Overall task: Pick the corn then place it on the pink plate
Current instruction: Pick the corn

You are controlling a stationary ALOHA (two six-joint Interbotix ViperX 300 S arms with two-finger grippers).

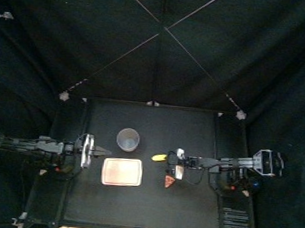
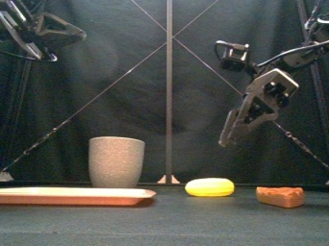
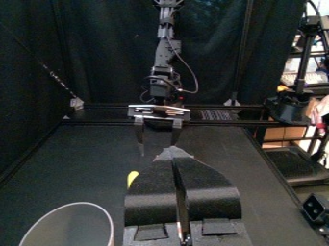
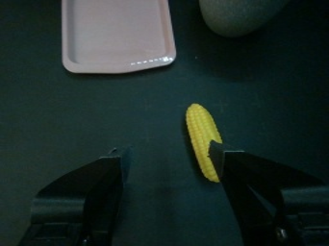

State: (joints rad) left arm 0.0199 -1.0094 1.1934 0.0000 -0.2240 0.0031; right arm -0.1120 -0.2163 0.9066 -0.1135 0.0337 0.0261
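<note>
One corn cob (image 4: 202, 142) lies on the bench (image 4: 64, 115) just ahead of the right claw (image 4: 171, 159). That claw's jaws stand apart. The cob's long axis runs almost straight up the frame, right of centre. One pink plate (image 4: 115, 34) sits upper left. The left claw (image 3: 178, 161), jaws together, is farther off. There is also one grey cup (image 2: 115, 160) and one reddish toy (image 2: 280, 196).

On the dark surface (image 2: 167, 227) we see a flat pink tray (image 2: 71, 196) at the left, with a tall grey cup (image 2: 115, 160) upright behind its right end. Just right of the tray lies a yellow corn cob (image 2: 210, 187), and farther right a small red-brown toy (image 2: 280, 196). The right claw (image 2: 232, 135) hangs tilted above the corn cob, well clear of it.
</note>
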